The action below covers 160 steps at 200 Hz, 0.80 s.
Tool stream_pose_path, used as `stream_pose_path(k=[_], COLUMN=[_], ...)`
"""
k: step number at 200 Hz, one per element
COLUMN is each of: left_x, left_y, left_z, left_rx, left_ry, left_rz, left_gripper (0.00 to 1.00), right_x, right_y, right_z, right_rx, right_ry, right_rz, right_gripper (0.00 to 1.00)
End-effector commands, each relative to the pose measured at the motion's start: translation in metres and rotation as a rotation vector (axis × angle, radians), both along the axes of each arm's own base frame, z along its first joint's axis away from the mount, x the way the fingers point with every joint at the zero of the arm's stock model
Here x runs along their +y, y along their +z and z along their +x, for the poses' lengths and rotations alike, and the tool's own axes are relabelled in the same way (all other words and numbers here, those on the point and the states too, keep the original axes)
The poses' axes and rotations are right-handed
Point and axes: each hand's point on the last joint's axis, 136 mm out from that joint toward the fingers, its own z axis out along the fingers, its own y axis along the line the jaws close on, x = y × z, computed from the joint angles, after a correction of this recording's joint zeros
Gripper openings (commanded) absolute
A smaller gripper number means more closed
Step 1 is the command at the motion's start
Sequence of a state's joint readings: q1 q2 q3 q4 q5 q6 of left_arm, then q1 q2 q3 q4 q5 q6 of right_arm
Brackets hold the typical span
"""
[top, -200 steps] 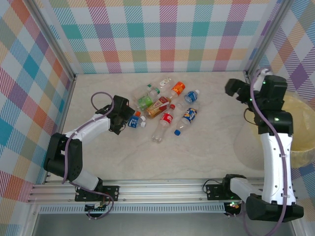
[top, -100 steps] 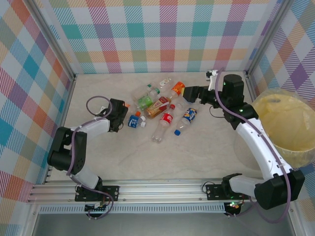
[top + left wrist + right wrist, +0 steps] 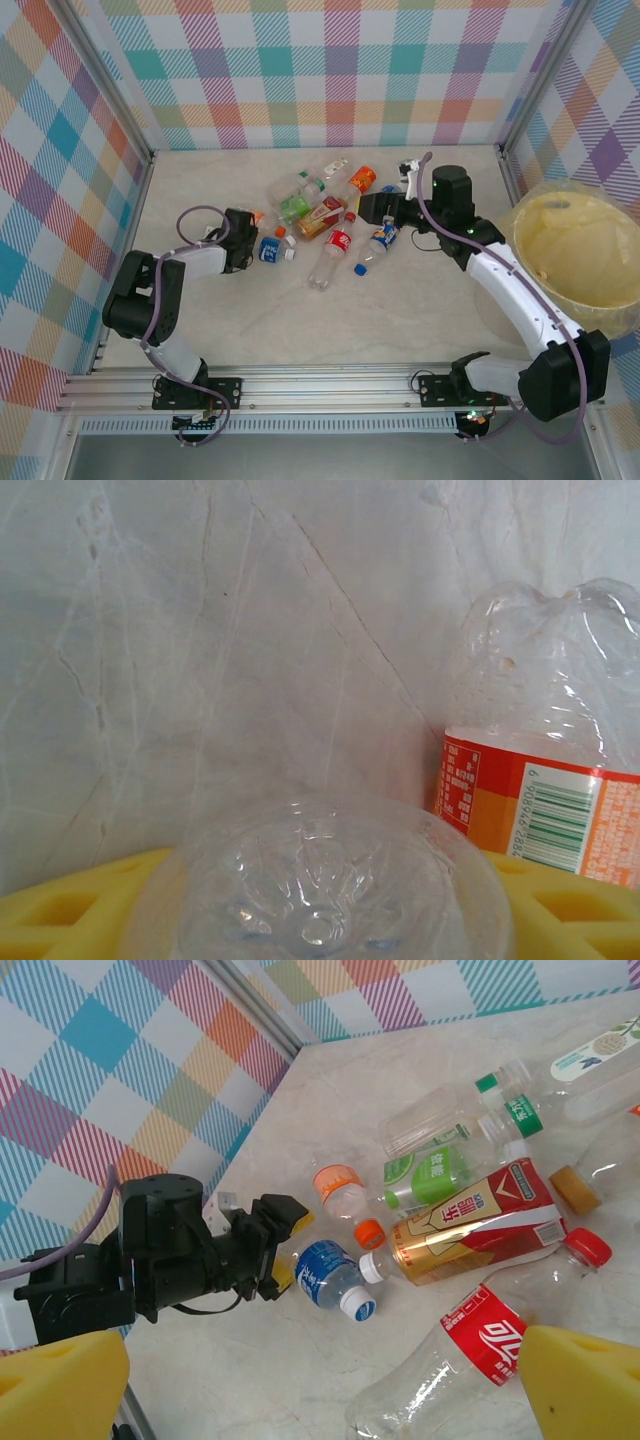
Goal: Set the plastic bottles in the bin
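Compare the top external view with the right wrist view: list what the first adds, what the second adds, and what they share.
Top external adds the pale-yellow bin at the right and the near rail. Right wrist adds the yellow pads of the right claw, set wide apart, and the print on the red-labelled bottle. Both share the pile of plastic bottles, the blue-labelled bottle and the left claw at its base.
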<state>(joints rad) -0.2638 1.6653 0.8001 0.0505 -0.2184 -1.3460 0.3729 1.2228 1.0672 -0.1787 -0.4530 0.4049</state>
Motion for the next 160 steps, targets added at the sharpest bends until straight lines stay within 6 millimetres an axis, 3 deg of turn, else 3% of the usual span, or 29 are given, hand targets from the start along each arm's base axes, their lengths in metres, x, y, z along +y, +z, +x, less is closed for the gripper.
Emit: stream_pose_path(k=[1,21,52,96,132,160], left_x=[-0.002,0.000,-0.014,-0.090,-0.155,-0.187], left_y=[0.020,0.043,0.102,0.185,0.226,0.247], left_z=[0.016,0.017,0.015,0.010,0.003,-0.001], left_rx=[-0.117,-0.179,-0.287,-0.499,-0.672,-0.768], left_ry=[-0.021,-0.057,-0.194,-0.546,-0.821,-0.946], left_rz=[-0.025,0.017,0.146,0.243,0.153,0.074], left_gripper=[0.65,0.62,0.58,0.56,0.55,0.54], right_x=[0.008,0.013,0.024,0.049,0.078,0.091], right_y=[0.006,0.010,0.007,-0.009,-0.015,-0.022], right_z=[0.003,0.003,0.002,-0.003,-0.017,-0.016], right_rx=[-0.060,-0.100,-0.118,-0.061,-0.024,-0.016], right_ry=[0.016,0.019,0.052,0.162,0.313,0.334], right_rz=[-0.002,0.014,0.027,0.025,-0.002,-0.032], right_gripper=[1.00,1.00,1.00,1.00,1.00,1.00])
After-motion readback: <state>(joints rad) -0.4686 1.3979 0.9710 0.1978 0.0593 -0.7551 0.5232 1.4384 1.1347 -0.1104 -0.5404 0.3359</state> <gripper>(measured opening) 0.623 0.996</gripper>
